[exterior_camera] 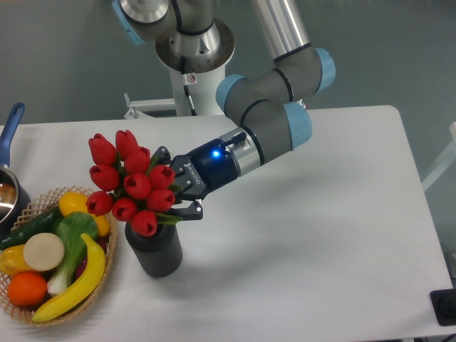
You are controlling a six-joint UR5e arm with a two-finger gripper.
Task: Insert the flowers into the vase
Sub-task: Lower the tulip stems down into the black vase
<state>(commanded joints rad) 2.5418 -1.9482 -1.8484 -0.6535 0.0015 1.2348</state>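
The flowers (130, 179), a tight bunch of glossy red tulip buds with green leaves, hang tilted to the left right over the vase (154, 249). Their lowest bud touches or overlaps the vase's mouth; the stems are hidden behind buds and fingers. The vase is a dark ribbed cylinder standing on the white table at the front left. My gripper (176, 191) reaches in from the right and is shut on the flowers at their base, with black fingers (187, 211) above and below the leaves.
A wicker basket (107, 246) of plastic fruit and vegetables sits just left of the vase, almost touching it. A pot with a blue handle (8, 135) stands at the left edge. The robot's base (192, 78) is at the back of the table.
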